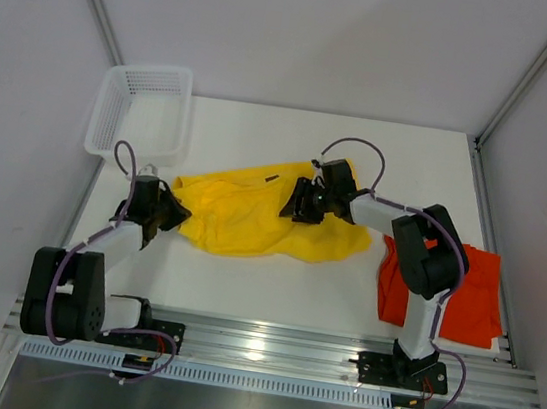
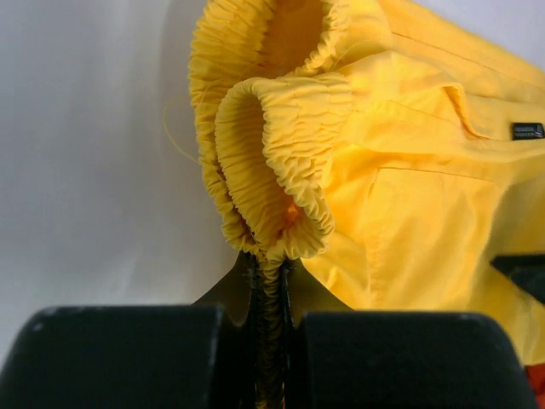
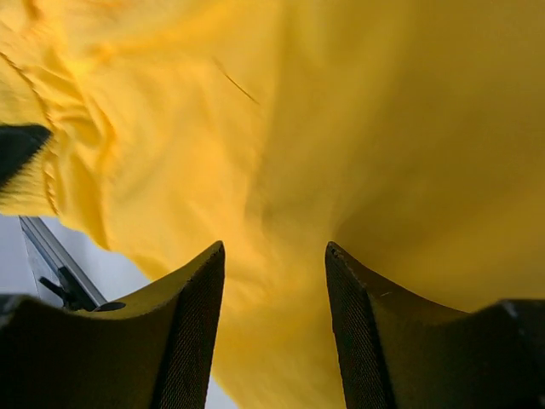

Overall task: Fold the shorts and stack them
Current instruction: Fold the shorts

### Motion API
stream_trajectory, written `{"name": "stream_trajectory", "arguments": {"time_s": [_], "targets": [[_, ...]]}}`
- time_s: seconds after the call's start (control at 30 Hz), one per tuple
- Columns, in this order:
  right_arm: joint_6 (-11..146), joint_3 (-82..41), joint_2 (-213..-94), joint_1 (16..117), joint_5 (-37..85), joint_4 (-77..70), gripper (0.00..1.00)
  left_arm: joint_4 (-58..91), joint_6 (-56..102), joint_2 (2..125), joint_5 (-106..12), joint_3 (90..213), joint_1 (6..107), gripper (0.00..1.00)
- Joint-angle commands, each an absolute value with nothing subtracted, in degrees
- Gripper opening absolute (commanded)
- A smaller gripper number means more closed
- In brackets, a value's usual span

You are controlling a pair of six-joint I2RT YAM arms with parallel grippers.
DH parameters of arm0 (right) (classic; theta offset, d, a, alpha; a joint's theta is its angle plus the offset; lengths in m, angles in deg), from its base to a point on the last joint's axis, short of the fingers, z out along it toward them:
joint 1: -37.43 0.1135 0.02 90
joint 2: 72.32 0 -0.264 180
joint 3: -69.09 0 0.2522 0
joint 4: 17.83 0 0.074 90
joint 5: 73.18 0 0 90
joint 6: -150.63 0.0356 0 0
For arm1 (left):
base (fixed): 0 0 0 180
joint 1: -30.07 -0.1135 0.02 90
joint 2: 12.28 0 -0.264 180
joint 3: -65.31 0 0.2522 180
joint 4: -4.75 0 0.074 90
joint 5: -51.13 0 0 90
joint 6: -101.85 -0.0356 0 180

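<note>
yellow shorts (image 1: 252, 217) lie crumpled mid-desk (image 1: 273, 285); left fingers (image 1: 179, 214) pinch the gathered waistband (image 2: 272, 170), likely to anchor that end, while right fingers (image 1: 293, 210) hover partly open over the cloth, probably to grab it; orange-red shorts (image 1: 477, 302) lie at the right edge

Top view. We see a white mesh basket (image 1: 155, 70) at the far left corner of the white table (image 1: 273, 285). An aluminium rail (image 1: 275, 344) runs along the near edge. We note pale grey panels (image 1: 307, 27) behind and beside the table, joined by metal struts (image 1: 528, 72).
</note>
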State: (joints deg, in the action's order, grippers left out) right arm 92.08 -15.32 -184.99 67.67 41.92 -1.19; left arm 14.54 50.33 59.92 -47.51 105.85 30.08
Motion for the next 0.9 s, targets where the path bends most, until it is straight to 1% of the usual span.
{"name": "stream_trajectory", "arguments": {"time_s": [0.0, 0.17, 0.3, 0.4, 0.43, 0.47, 0.7, 0.87], "targets": [[92.0, -10.9, -181.4, 66.3, 44.1, -1.9, 0.53, 20.3, 47.0, 58.5, -42.8, 108.2, 27.1, 0.0], [90.3, -4.2, -178.8, 63.7, 42.7, 0.6, 0.48, 20.2, 46.7, 60.6, -41.8, 109.8, 23.6, 0.0], [90.1, 1.6, -174.6, 61.0, 44.3, -2.7, 0.49, 18.9, 46.1, 62.0, -42.8, 110.0, 22.0, 0.0], [89.9, 3.2, -170.9, 59.0, 45.7, -2.5, 0.58, 17.1, 45.3, 62.5, -41.9, 109.9, 21.9, 0.0], [89.4, 3.2, -168.9, 57.6, 45.7, -1.9, 0.62, 16.8, 45.1, 62.5, -42.0, 109.8, 21.9, 0.0], [89.0, 3.2, -167.8, 56.9, 45.0, -0.4, 0.69, 16.7, 45.0, 62.5, -42.1, 109.6, 21.9, 0.0], [84.5, 3.1, -159.2, 52.6, 35.5, 10.5, 0.71, 15.7, 43.5, 62.8, -41.2, 109.5, 21.9, 0.0], [82.5, 6.7, -156.2, 47.1, 36.0, 12.1, 0.71, 15.4, 43.3, 63.6, -41.2, 109.8, 21.9, 0.0]]}}
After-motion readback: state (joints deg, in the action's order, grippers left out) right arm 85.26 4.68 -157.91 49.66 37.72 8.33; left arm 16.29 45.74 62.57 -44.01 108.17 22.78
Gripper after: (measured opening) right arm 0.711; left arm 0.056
